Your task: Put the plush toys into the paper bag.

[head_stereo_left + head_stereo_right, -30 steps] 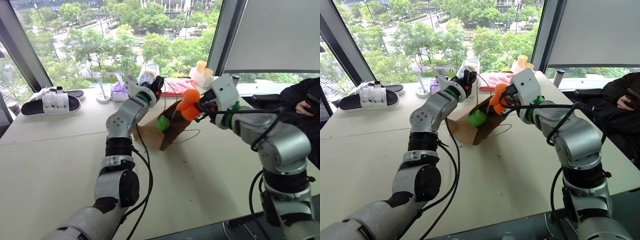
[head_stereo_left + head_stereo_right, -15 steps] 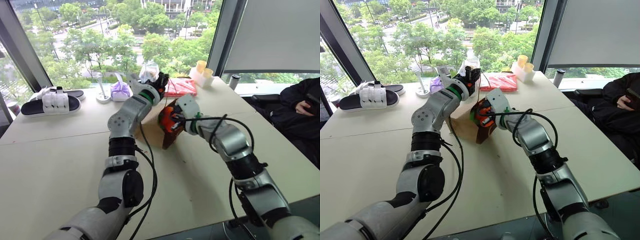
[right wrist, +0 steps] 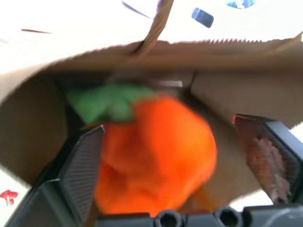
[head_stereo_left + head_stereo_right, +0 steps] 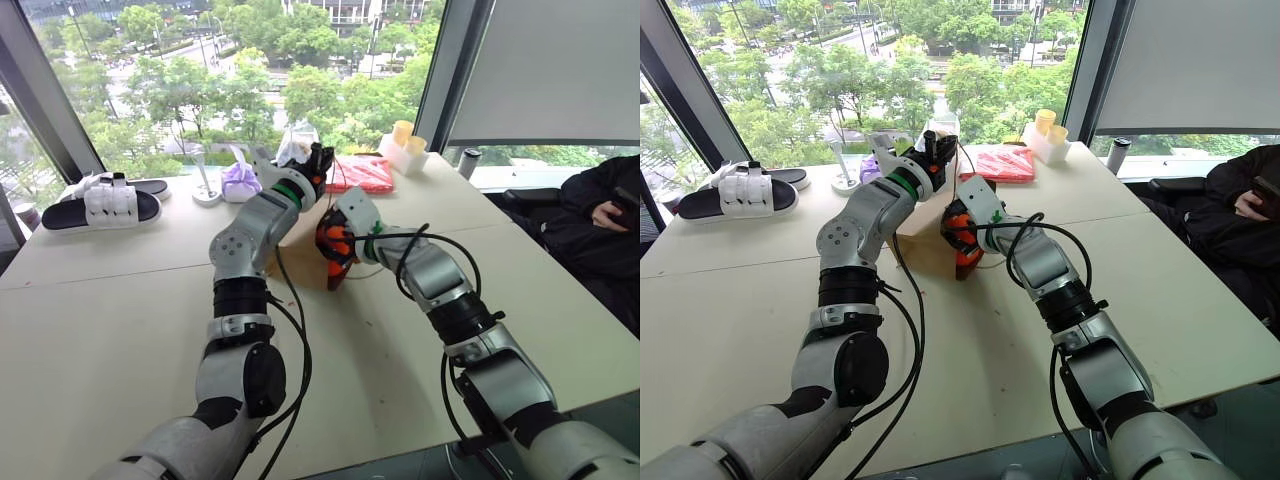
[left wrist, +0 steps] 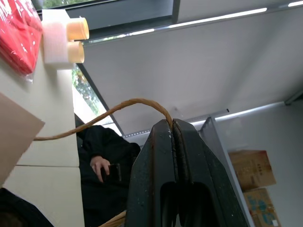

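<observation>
Our left gripper (image 5: 173, 130) pinches the paper bag (image 3: 142, 56) handle; our right gripper (image 3: 175, 156), spread wide, could drag the orange plush toy (image 3: 156, 156) out.

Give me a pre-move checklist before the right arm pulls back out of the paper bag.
1. Right gripper open: ok, the two fingers stand wide apart.
2. Orange plush toy inside the paper bag: ok, at its mouth.
3. Green plush toy inside the bag: ok, behind the orange one.
4. Left gripper shut on the bag handle: ok.
5. Orange toy free of the fingers: cannot tell, it sits close between them.
</observation>
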You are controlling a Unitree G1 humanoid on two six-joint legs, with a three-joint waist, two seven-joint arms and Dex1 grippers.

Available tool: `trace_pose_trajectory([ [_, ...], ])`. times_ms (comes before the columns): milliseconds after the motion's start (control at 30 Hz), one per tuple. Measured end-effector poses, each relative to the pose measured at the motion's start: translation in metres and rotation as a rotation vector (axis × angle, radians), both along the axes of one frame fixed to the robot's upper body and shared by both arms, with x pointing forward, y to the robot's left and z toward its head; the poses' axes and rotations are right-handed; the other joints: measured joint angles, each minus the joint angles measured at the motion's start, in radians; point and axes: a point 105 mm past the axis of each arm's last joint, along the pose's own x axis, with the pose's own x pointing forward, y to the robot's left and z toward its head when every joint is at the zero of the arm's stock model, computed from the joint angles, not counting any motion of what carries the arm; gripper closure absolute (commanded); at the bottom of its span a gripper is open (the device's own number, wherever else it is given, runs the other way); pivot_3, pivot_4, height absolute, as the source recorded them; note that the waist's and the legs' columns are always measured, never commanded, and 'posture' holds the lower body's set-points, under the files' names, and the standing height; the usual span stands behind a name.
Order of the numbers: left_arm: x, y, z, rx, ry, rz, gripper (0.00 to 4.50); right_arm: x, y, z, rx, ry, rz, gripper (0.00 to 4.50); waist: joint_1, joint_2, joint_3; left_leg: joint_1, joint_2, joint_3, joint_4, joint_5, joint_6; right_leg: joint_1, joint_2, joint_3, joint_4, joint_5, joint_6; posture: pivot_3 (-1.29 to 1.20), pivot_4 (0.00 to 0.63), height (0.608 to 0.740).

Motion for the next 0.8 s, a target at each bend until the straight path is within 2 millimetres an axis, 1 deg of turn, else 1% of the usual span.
trace_pose_trajectory([
  [100, 0.004, 0.002, -0.003, -0.011, 0.017, 0.004, 4.50, -0.003, -0.002, 0.004, 0.025, -0.022, 0.011, 0.02, 0.000, 0.000, 0.000, 0.000, 0.000, 0.000, 0.000, 0.000, 0.000, 0.000, 0.000, 0.000, 0.000, 0.000, 0.000, 0.00, 0.150, 0.740],
  [200, 0.010, 0.009, -0.001, -0.028, 0.026, 0.021, 4.50, -0.011, -0.010, 0.013, 0.057, -0.063, 0.018, 0.02, 0.001, 0.000, 0.000, 0.000, 0.000, 0.000, 0.000, 0.000, 0.000, 0.000, 0.000, 0.000, 0.000, 0.000, 0.000, 0.00, 0.150, 0.740],
  [267, 0.011, 0.014, 0.005, -0.041, 0.008, 0.037, 4.50, -0.017, -0.021, 0.024, 0.093, -0.100, 0.013, 0.02, 0.003, 0.000, 0.000, -0.001, 0.000, 0.000, 0.000, 0.000, 0.000, 0.000, 0.000, 0.000, 0.000, 0.000, 0.000, 0.00, 0.150, 0.740],
  [333, 0.011, 0.014, 0.006, -0.043, 0.006, 0.038, 4.50, -0.025, -0.028, 0.037, 0.135, -0.137, 0.020, 0.02, 0.004, 0.000, 0.000, 0.000, 0.000, -0.001, 0.000, 0.000, 0.000, 0.000, 0.000, -0.001, 0.000, 0.000, 0.000, 0.00, 0.150, 0.740],
  [400, 0.010, 0.012, 0.006, -0.046, 0.010, 0.031, 4.50, -0.041, -0.037, 0.055, 0.241, -0.177, 0.038, 0.02, 0.004, 0.000, 0.000, -0.001, 0.000, -0.001, 0.000, 0.000, 0.000, 0.000, 0.000, -0.001, -0.001, 0.000, 0.000, 0.00, 0.150, 0.740],
  [433, 0.010, 0.012, 0.006, -0.047, 0.008, 0.031, 4.50, -0.045, -0.041, 0.061, 0.274, -0.189, 0.039, 0.02, 0.004, 0.000, 0.000, -0.001, 0.000, -0.001, 0.000, 0.000, 0.000, 0.000, 0.000, -0.001, 0.000, 0.000, 0.000, 0.00, 0.150, 0.740],
  [467, 0.009, 0.010, 0.007, -0.051, 0.007, 0.026, 4.50, -0.053, -0.051, 0.071, 0.330, -0.207, 0.022, 0.02, 0.005, 0.000, 0.000, -0.001, 0.000, -0.002, 0.000, 0.000, 0.000, 0.000, 0.000, -0.001, 0.000, 0.000, 0.000, 0.00, 0.150, 0.740],
  [533, 0.007, 0.010, 0.009, -0.056, 0.007, 0.021, 4.50, -0.063, -0.070, 0.081, 0.408, -0.222, -0.028, 0.02, 0.006, 0.000, 0.000, -0.001, 0.000, -0.002, 0.000, 0.000, 0.000, 0.001, 0.000, -0.001, 0.000, 0.000, 0.000, 0.00, 0.150, 0.740],
  [600, 0.006, 0.012, 0.012, -0.059, -0.001, 0.026, 4.50, -0.070, -0.088, 0.079, 0.463, -0.204, -0.090, 0.02, 0.007, 0.000, 0.000, 0.000, 0.000, -0.001, 0.000, 0.000, 0.000, 0.001, 0.000, -0.001, 0.000, 0.000, 0.000, 0.00, 0.150, 0.740],
  [667, 0.005, 0.013, 0.014, -0.065, -0.006, 0.025, 4.50, -0.077, -0.102, 0.070, 0.588, -0.155, -0.157, 0.02, 0.006, 0.000, 0.000, 0.000, 0.000, -0.001, 0.000, 0.000, 0.000, 0.001, 0.000, 0.000, 0.000, 0.000, 0.000, 0.00, 0.150, 0.740],
  [733, 0.004, 0.012, 0.015, -0.069, -0.009, 0.019, 4.50, -0.083, -0.111, 0.054, 0.745, -0.079, -0.225, 0.02, 0.004, 0.000, 0.000, 0.001, 0.001, -0.001, 0.000, 0.000, 0.000, 0.001, 0.000, 0.000, 0.001, 0.000, 0.000, 0.00, 0.150, 0.740],
  [767, 0.004, 0.011, 0.015, -0.072, -0.009, 0.016, 4.50, -0.085, -0.114, 0.046, 0.789, -0.050, -0.257, 0.02, 0.004, 0.001, -0.001, 0.001, 0.001, 0.000, 0.000, 0.000, 0.000, 0.001, 0.000, 0.001, 0.002, 0.000, 0.000, 0.00, 0.150, 0.740],
  [800, 0.004, 0.010, 0.015, -0.073, -0.008, 0.012, 4.50, -0.087, -0.117, 0.032, 0.820, -0.014, -0.308, 0.02, 0.005, 0.001, -0.001, 0.001, 0.001, -0.001, 0.000, 0.000, 0.000, 0.000, 0.000, 0.001, 0.002, 0.000, 0.000, 0.00, 0.150, 0.740],
])
